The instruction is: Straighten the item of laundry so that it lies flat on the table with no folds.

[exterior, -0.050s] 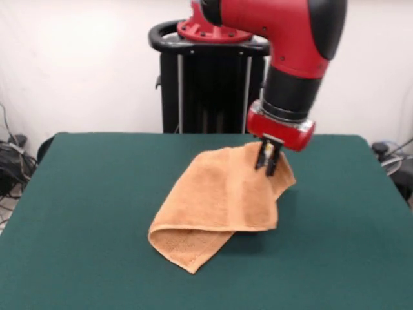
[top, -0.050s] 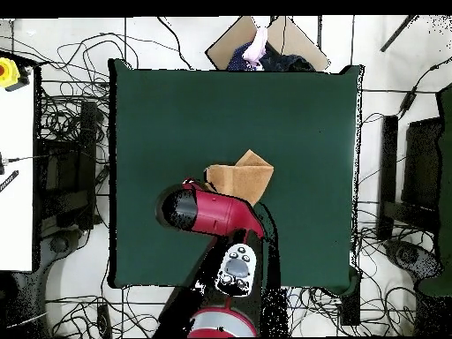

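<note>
The item of laundry (exterior, -0.050s: 219, 200) is an orange-tan towel, folded over itself on the dark green table (exterior, -0.050s: 84, 213). Its far right corner is raised off the surface. My gripper (exterior, -0.050s: 268, 160) is shut on that raised corner, with the dark fingers pinching the cloth. The towel's near end forms a folded point toward the table's front. In the overhead view the towel (top, -0.050s: 243, 179) lies near the table's (top, -0.050s: 177, 115) middle, and the red arm covers its lower part and hides the gripper.
Some cloth items (top, -0.050s: 258, 44) and a cardboard piece (top, -0.050s: 282, 40) show beyond the table's top edge in the overhead view. Cables lie on the floor around the table.
</note>
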Controlling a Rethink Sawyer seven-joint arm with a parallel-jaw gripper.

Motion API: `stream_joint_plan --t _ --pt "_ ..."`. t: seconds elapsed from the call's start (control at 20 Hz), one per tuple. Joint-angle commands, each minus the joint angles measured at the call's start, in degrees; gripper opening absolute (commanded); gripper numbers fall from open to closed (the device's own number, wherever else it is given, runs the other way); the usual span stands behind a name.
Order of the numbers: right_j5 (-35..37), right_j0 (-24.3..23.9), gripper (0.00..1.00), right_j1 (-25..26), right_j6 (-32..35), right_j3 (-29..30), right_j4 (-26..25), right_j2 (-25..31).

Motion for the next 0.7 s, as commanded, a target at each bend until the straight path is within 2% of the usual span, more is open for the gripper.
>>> stream_joint_plan --t 0.05,0.4,0.7 --pt "3.9 3.2 0.0 -0.1 13.7 2.8 6.5 8.6" --pt "7.1 7.9 0.0 -1.6 17.3 0.6 11.7 8.0" --pt "4.4 12.7 0.0 1.7 20.0 -3.8 17.4 6.6"
